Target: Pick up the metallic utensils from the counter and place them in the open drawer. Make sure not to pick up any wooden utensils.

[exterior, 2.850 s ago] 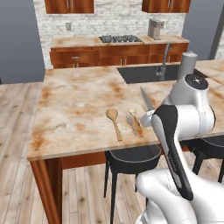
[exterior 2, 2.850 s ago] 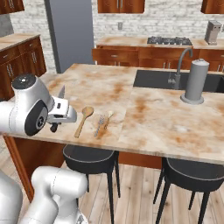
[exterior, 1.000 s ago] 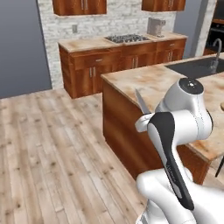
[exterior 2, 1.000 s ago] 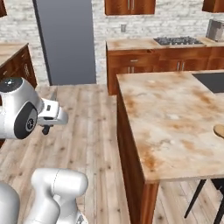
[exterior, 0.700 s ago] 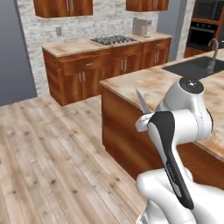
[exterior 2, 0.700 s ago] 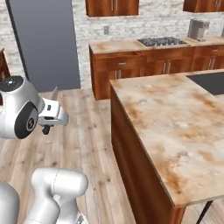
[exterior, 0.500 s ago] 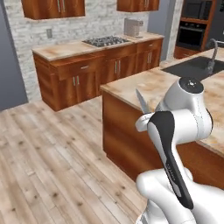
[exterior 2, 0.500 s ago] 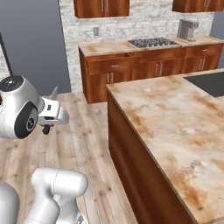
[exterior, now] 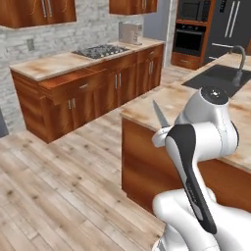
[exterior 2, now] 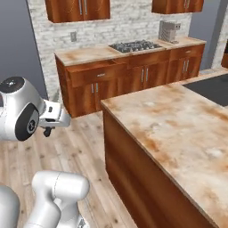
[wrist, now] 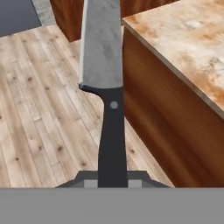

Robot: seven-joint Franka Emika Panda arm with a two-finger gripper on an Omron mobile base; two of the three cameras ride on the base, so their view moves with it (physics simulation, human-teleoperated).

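Carrying the knife [wrist: 105,65] well at this stage means keeping the blade steady while the base travels, so the grip is the thing to watch. On the left of the hand view lies plank floor [wrist: 39,109]; in the middle the claw [wrist: 112,177] is pinching the knife by its black handle, with the silver blade pointing away from the hand; to the right stands the corner of the marbled desk [wrist: 183,48] on its reddish-brown base. The knife hangs over the floor, clear of the desk's side. From the left base view, the blade tip [exterior: 159,113] pokes up just left of the arm, with the far cabinets [exterior: 88,93] and cooktop [exterior: 100,50] well beyond it.

I judge this a transport step. The open drawer is not something I can pick out here, so the sensible course is to hold the handle firmly, keep the wrist level, and steer wide of the desk corner until the drawer is found.
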